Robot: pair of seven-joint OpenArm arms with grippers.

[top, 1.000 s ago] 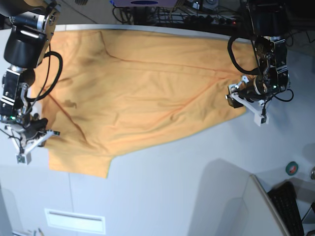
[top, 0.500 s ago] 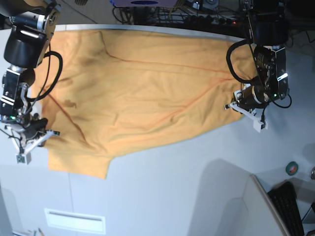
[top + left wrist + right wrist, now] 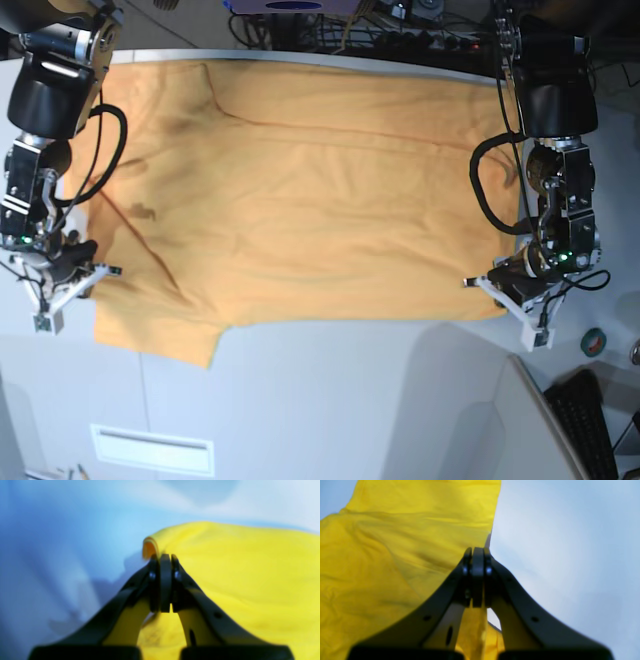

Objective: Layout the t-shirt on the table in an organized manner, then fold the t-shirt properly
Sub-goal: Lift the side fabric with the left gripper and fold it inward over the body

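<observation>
Both end effectors, left (image 3: 512, 297) and right (image 3: 62, 282), are clamped on opposite corners of the orange-yellow cotton t-shirt (image 3: 300, 200), stretching it flat across the white-grey desk (image 3: 350, 400).

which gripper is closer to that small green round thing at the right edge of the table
Left. The left gripper, shut on the shirt corner, sits just up and to the left of the green round thing in the base view. The right gripper pinches the shirt's opposite edge, far across the table.
</observation>
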